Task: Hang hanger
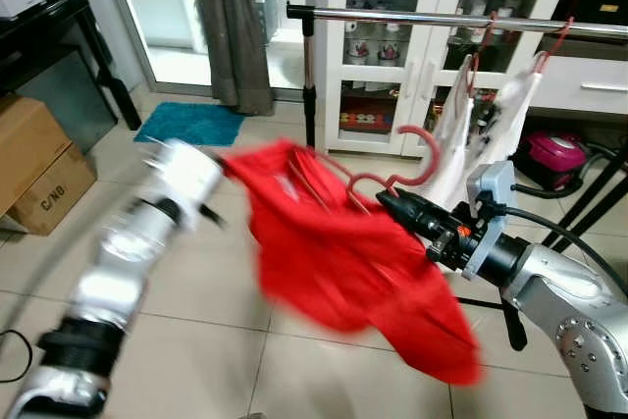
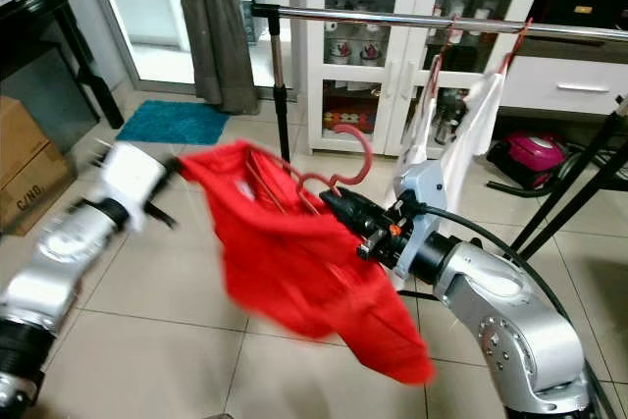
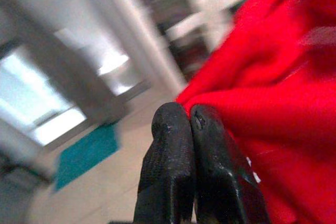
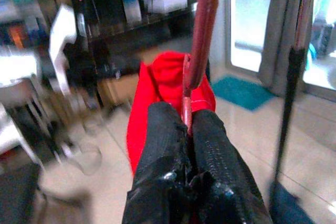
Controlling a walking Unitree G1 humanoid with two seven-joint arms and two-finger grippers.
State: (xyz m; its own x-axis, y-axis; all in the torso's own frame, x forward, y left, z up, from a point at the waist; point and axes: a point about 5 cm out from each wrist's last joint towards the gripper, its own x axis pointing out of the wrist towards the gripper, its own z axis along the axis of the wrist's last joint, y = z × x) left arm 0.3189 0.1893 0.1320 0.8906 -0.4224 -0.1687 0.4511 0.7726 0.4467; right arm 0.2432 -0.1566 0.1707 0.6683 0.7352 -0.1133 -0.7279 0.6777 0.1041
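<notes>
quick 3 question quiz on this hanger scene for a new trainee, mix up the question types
1. True or false: the red hanger already hangs on the metal rail.
2. Multiple choice: the right gripper is clamped on a) the hanger's neck, b) the rail, c) the white garment.
3. Short answer: which end of the red garment does the left gripper meet?

Key
1. False: its hook is in the air below the rail.
2. a
3. The upper end, on the robot's left; its fingers are closed together at the cloth's edge, though a pinch on the fabric is not clear.
</notes>
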